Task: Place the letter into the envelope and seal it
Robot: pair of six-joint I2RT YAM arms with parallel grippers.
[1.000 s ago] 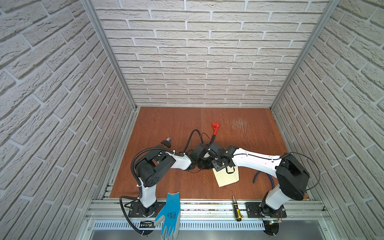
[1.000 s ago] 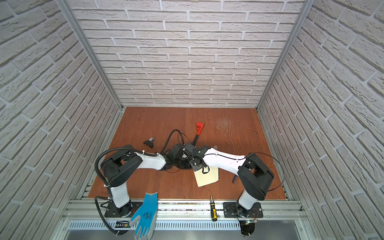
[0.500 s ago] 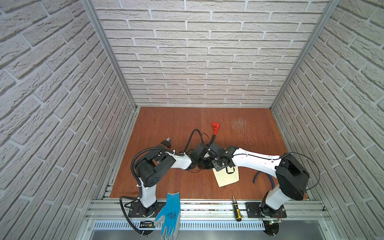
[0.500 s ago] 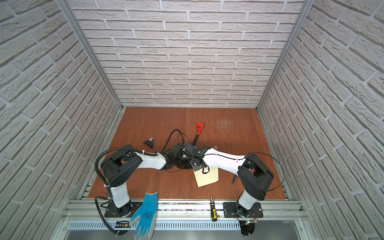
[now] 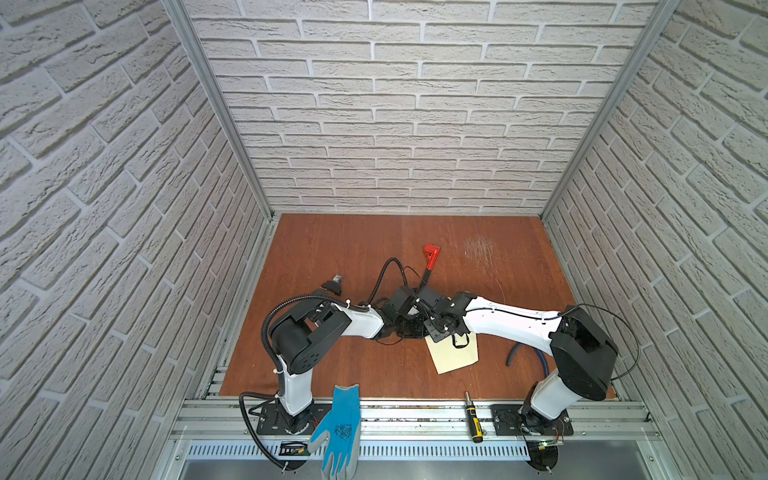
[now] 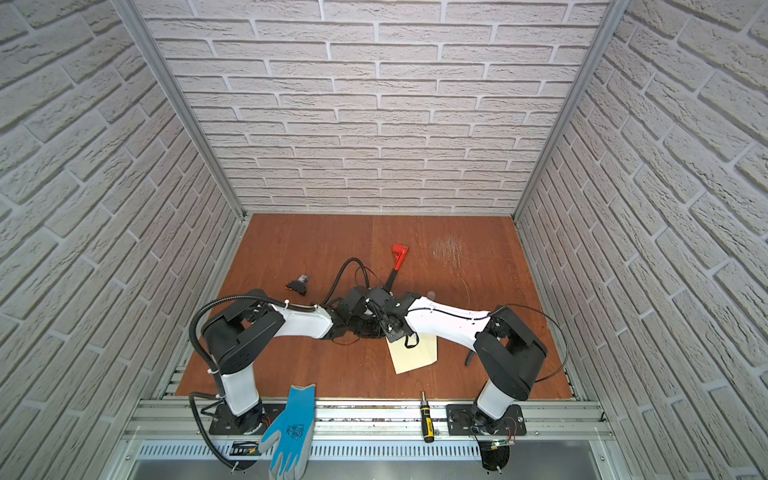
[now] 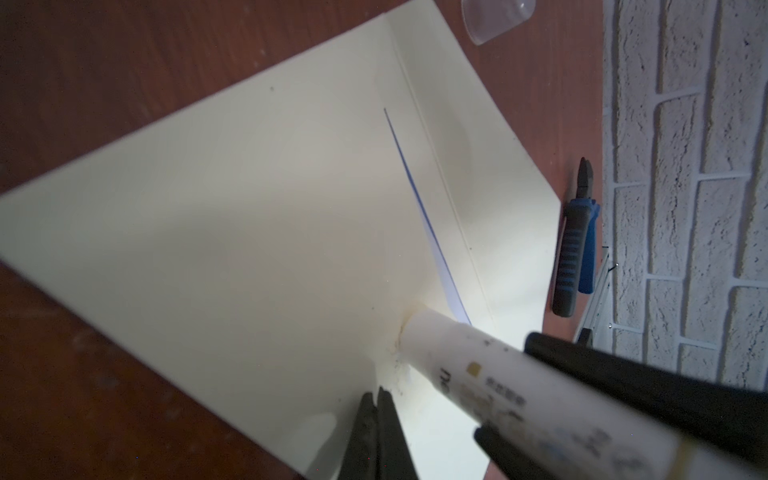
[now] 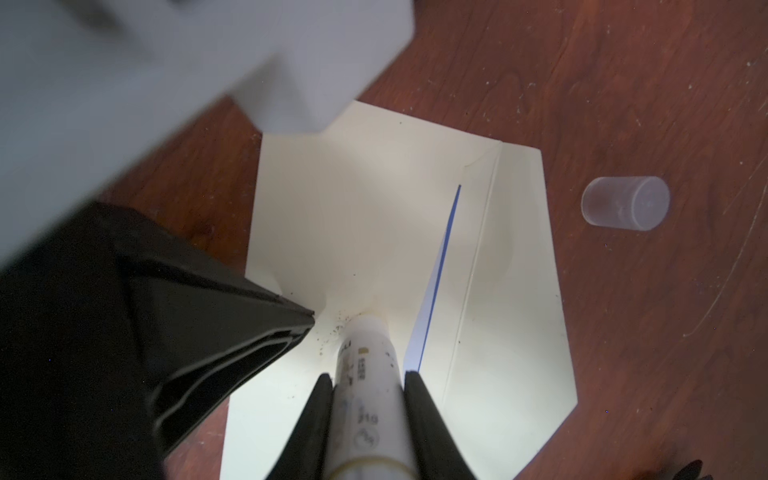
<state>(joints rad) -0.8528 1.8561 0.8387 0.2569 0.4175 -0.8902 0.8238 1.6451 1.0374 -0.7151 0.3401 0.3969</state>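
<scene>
Envelope [image 5: 455, 353] lay flat on the table [image 5: 353, 249] in a top view, partly under the 2 meeting arms. Left wrist: the left hand [image 7: 377, 399], pinched shut and empty, rested on its paper; the letter [image 7: 419, 208] showed a blue edge inside. Right wrist: the right hand [image 8: 368, 376] clamped the glue stick [image 8: 365, 332], tip down. The paper looked light, floppy and slippery — best pinned flat or taken by an edge.
</scene>
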